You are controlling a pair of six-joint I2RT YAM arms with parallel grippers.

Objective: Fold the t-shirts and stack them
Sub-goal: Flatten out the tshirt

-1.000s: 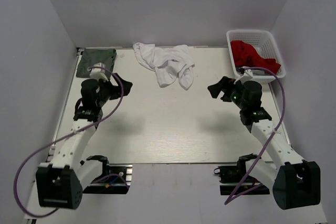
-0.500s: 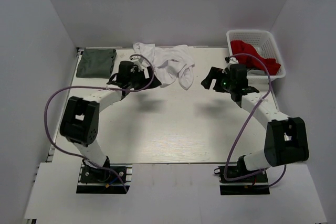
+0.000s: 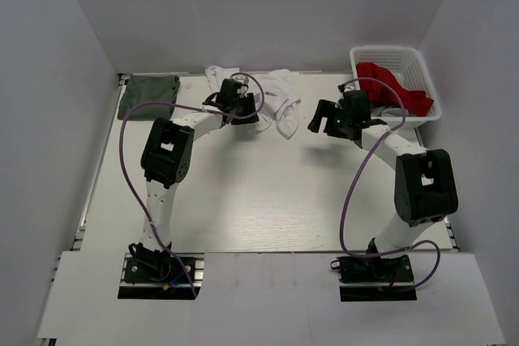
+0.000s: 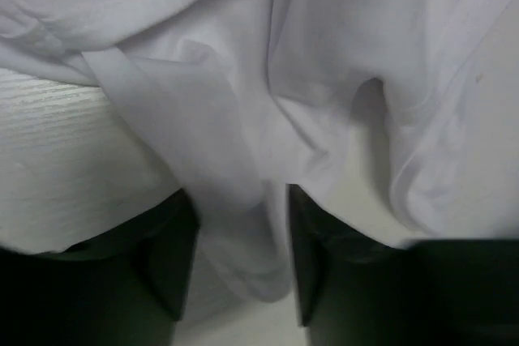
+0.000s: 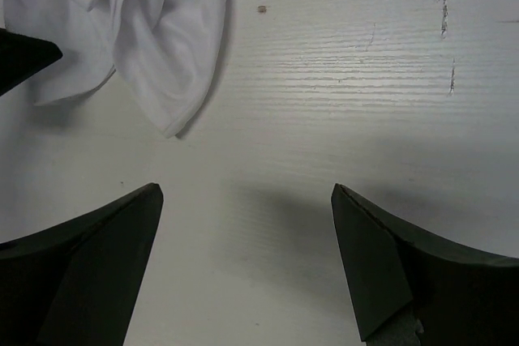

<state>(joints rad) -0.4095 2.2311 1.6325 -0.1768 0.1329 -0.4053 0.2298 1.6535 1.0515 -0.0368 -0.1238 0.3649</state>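
Both arms now reach further forward: left claw, fingers apart, straddles a fold of the crumpled white cotton t-shirt at the far edge of the counter; right claw hovers wide apart beside it, likely pre-grasp.

At least four garments in all: one crumpled white cotton t-shirt well left of the white plastic lattice basket, one folded dark green t-shirt farther left of it, and one bunched red cloth garment over a grey one inside it. One basket. Two black-and-white robot arms, both nearer than the basket.
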